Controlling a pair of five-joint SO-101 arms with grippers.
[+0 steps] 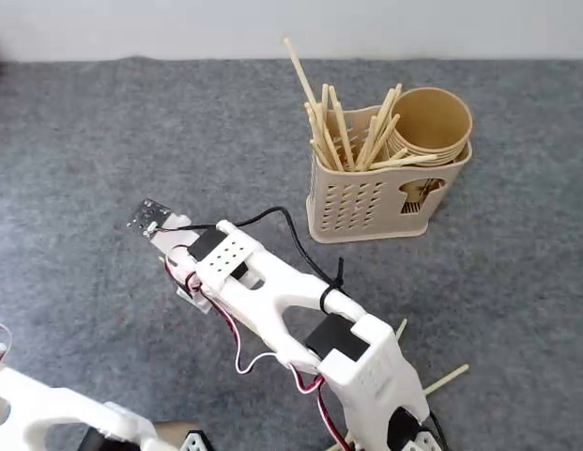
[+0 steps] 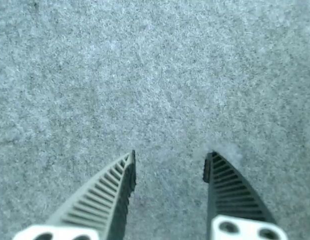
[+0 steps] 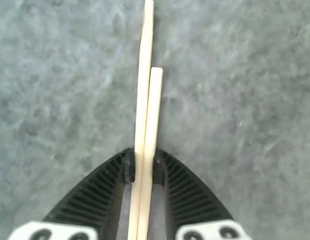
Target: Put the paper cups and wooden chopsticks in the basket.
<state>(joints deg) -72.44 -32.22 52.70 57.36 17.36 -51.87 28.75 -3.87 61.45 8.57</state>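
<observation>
- Your right gripper (image 3: 144, 167) is clamped tight on two held chopsticks (image 3: 147, 115). Their rear ends are cut off by the bottom of the frame, and the longer one runs off the frame edge.
- They lie side by side, touching, with the long axis pointing straight out ahead of the gripper.
- Your left gripper (image 2: 171, 156) gapes wide, gripping nothing, over the grey worktop (image 2: 145, 75).
- From above, an arm (image 1: 272, 291) covers its own gripper; loose chopsticks (image 1: 447, 379) poke out beside its base.
- Farthest off, the basket (image 1: 357, 207) holds nested paper cups (image 1: 432, 122), mouths up, and basket chopsticks (image 1: 340, 127) leaning on end.
</observation>
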